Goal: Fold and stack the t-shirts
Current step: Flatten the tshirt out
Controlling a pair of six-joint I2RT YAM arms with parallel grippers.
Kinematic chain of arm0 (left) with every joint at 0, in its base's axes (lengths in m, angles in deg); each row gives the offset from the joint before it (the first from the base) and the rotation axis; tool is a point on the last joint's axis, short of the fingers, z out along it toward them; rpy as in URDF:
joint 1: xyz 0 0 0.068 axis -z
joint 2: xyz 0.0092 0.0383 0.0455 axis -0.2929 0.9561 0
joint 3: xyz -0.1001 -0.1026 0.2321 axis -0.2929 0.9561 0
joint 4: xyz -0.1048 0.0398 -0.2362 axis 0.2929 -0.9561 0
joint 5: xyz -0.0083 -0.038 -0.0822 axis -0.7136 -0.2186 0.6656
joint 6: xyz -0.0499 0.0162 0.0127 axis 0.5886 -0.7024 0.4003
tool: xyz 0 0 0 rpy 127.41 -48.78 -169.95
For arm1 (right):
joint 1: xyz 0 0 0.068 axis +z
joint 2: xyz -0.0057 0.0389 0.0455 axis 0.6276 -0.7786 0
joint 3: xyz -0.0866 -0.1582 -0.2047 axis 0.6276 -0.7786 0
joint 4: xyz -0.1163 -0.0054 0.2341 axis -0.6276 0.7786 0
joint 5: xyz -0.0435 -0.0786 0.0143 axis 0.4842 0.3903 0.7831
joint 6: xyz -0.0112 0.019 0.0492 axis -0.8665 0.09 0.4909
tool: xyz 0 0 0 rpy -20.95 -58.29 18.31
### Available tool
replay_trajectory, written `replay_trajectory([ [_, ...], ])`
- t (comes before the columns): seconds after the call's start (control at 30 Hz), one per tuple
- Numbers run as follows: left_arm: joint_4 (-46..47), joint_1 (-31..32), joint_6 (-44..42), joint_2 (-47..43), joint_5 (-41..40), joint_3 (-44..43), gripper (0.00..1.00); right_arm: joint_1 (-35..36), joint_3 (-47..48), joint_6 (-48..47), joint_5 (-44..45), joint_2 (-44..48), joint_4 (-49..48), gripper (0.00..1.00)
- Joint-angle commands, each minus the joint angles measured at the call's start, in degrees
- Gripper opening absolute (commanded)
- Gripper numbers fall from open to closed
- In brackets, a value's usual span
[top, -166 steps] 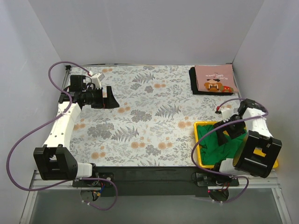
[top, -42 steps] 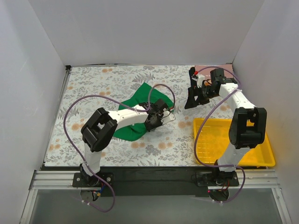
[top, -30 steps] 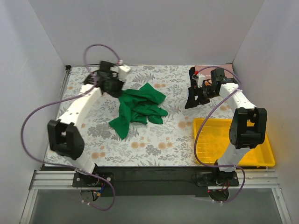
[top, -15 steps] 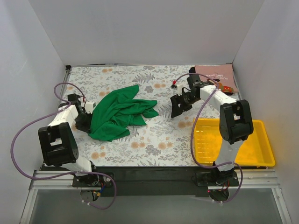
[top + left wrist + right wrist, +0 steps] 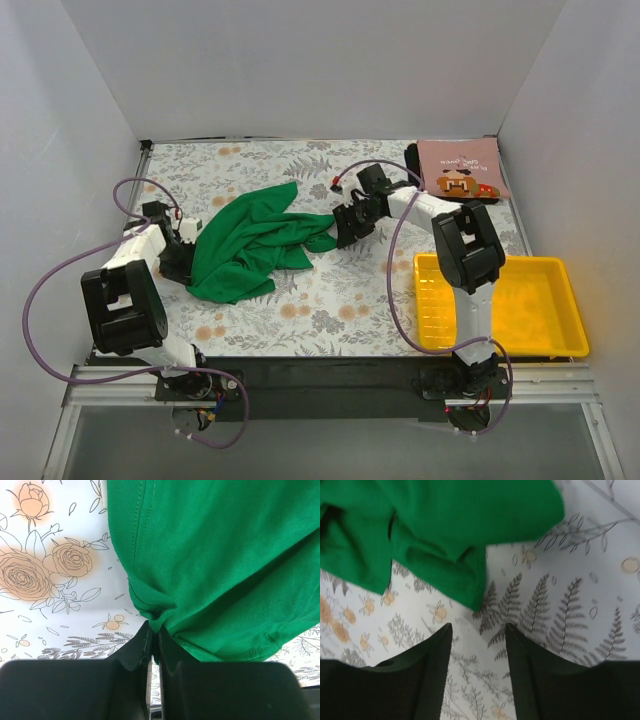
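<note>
A bright green t-shirt (image 5: 250, 245) lies crumpled on the flowered table, left of the middle. My left gripper (image 5: 182, 250) is at its left edge, shut on a pinch of its hem (image 5: 156, 622). My right gripper (image 5: 342, 234) is at the shirt's right tip, open, with only table between its fingers (image 5: 436, 652). The green corner (image 5: 470, 592) lies just beyond them. A folded dusty pink t-shirt (image 5: 462, 170) with a brown pixel print rests on a folded black one (image 5: 414, 170) at the back right.
A yellow plastic tray (image 5: 497, 305) stands at the front right, beside the right arm's base. White walls close the table on three sides. Purple cables loop from both arms.
My right arm has swung left from the folded stack to the green shirt's right tip, its jaws narrowing. My left gripper has closed on the hem; the shirt shifted slightly.
</note>
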Motion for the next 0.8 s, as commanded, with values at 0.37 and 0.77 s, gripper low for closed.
replay_trajectory([
  [0.37,-0.61,-0.09,-1.61,-1.70,0.24,-2.60,0.00,5.03,5.86,5.00,10.23,-6.24,-6.66,0.36],
  [0.77,-0.96,-0.17,-1.43,-0.64,0.77,-4.27,0.00,6.53,0.41,2.37,15.07,-3.25,-3.06,0.45],
])
